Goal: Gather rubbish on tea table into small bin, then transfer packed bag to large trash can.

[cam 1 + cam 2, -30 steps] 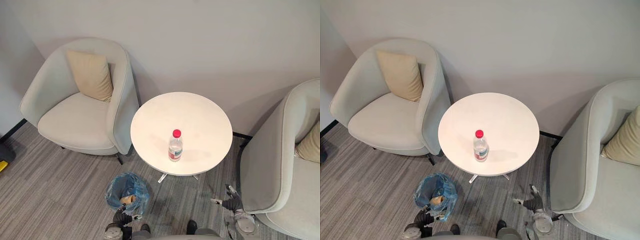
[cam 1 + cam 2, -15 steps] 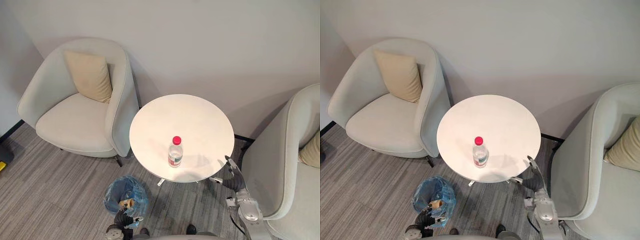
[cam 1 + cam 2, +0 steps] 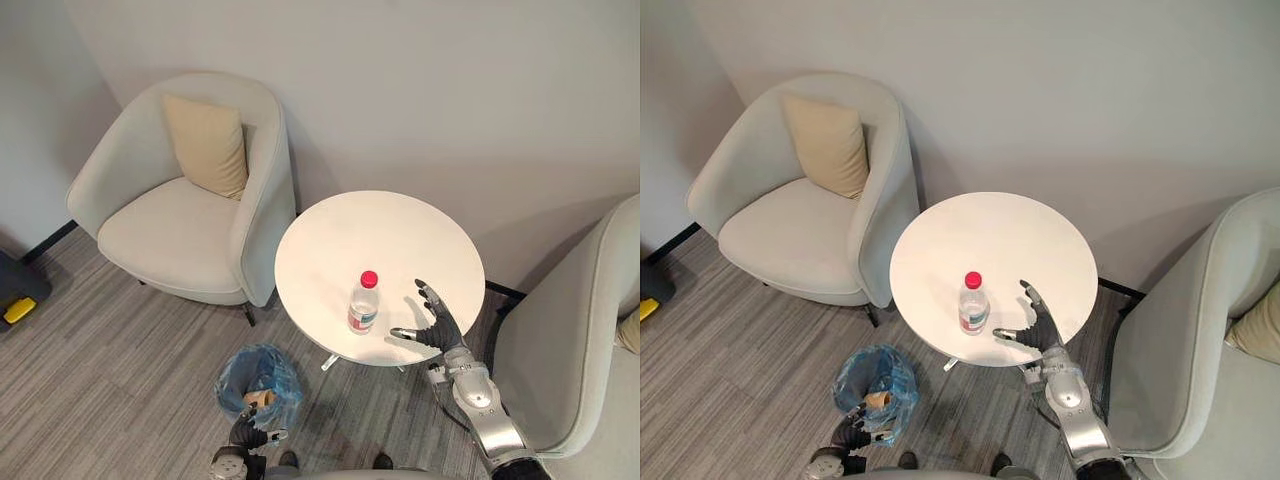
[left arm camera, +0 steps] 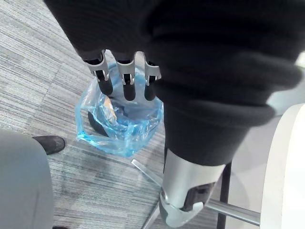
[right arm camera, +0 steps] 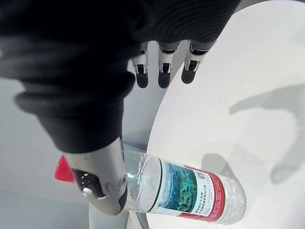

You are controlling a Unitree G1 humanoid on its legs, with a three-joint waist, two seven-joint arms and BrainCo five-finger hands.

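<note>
Right hand [image 3: 437, 327] spread beside clear red-capped bottle [image 3: 363, 303] on round white desk [image 3: 330, 240]; wrist view: left hand [image 4: 125, 78] straight-fingered over blue-bagged bin [image 4: 121, 143].

Red-capped clear bottle [image 3: 363, 303] stands upright just beside the right hand [image 3: 437, 325]; blue-bagged bin [image 3: 258, 380] sits near the left hand [image 4: 126, 81].

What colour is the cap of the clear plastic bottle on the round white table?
The cap is red; left eye view shows it best.
</note>
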